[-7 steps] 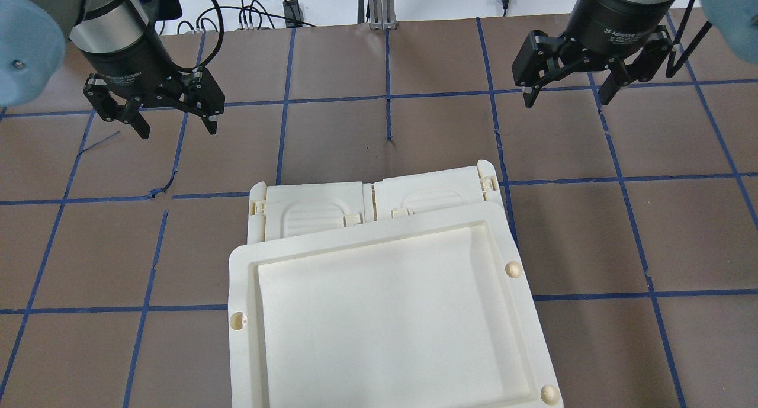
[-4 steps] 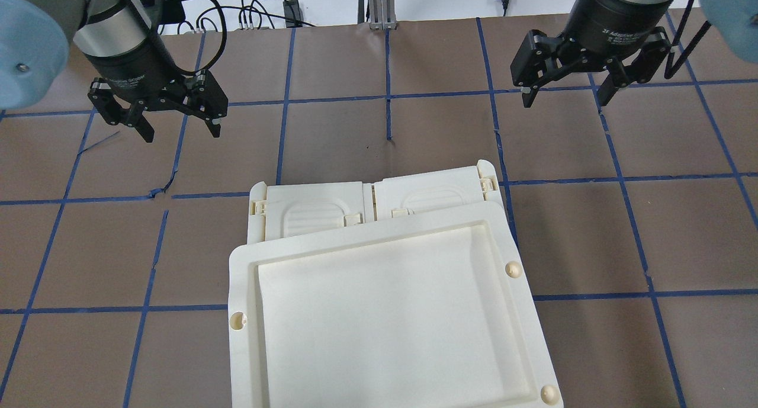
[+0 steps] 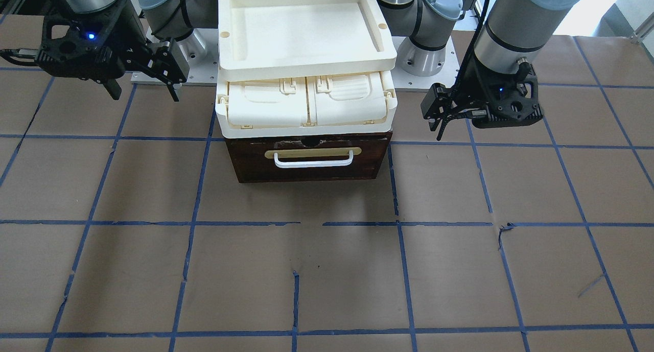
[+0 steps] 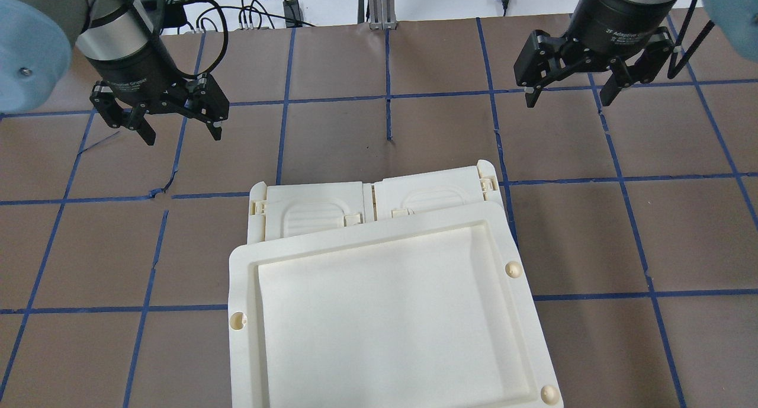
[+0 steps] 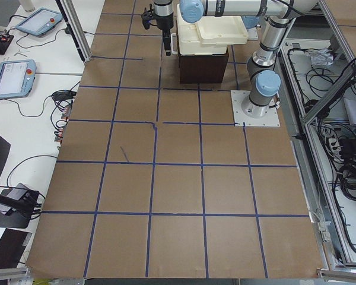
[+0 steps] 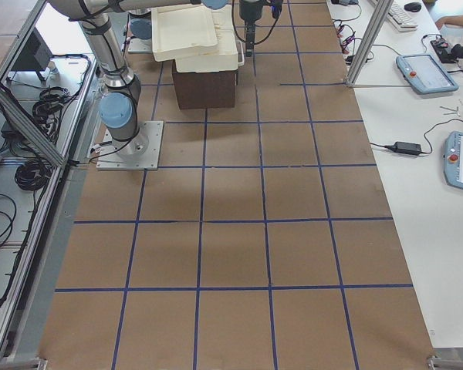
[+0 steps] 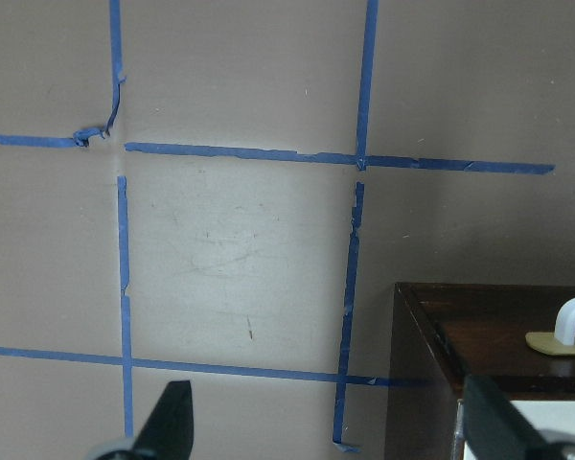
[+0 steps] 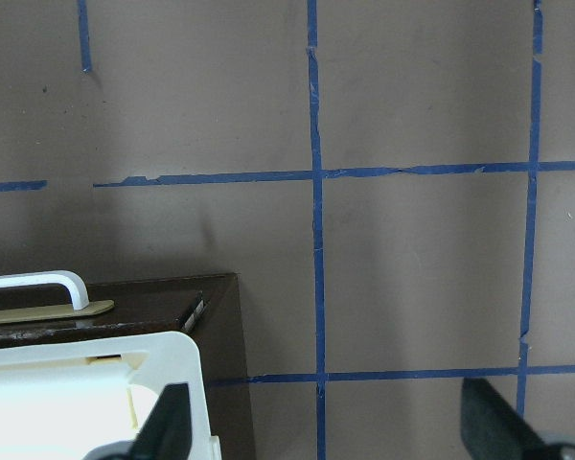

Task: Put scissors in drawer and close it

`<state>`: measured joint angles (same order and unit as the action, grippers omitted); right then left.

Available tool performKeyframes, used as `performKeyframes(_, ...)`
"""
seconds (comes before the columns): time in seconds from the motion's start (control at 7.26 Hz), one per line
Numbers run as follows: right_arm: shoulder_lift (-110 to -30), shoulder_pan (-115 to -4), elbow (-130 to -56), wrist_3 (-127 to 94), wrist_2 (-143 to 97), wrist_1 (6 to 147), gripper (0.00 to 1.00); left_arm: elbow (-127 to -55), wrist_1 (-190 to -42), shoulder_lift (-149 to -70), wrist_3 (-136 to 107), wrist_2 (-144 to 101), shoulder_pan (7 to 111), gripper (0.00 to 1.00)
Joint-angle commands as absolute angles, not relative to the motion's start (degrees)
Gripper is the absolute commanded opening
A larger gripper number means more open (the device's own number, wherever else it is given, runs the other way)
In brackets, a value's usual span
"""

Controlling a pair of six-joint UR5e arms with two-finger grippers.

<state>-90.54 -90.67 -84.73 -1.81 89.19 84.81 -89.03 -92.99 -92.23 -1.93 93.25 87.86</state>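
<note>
The drawer point(image 3: 245, 163) sits at the robot's side of the table point(image 3: 327, 270), under a cream latched case point(image 3: 306, 104) that carries a cream tray point(image 3: 306, 66). Its dark brown front, with the brass strip and the white bar handle point(image 3: 313, 163), faces away from the robot and looks pushed in, just beneath the case's front edge. From the overhead view the drawer is hidden below the case and tray. The left pincer point(image 4: 182, 137) hangs above the table off the drawer's left front corner, apart from it. Its fingers point(image 7: 172, 417) are spread wide with nothing between them. In the left wrist view only the drawer's corner and one end of the handle show at the lower right, off to the side of the gap between the fingers. The right pincer point(image 4: 567, 99) hangs off the opposite front corner, likewise clear of the drawer and case. It too is spread wide and holds nothing. In the right wrist view the drawer's corner and the other end of the handle sit at the lower left. The drawer thus lies between the two pincers and nearer the robot's base than both, touched by neither. I cannot tell where the scissors are.
</note>
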Motion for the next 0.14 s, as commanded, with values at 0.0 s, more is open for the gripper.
performKeyframes(0.0,-90.62,-90.53,-84.55,-1.58,89.12,84.9,1.0,-88.95,-92.9,-92.11,-1.93,93.08,88.15,1.0)
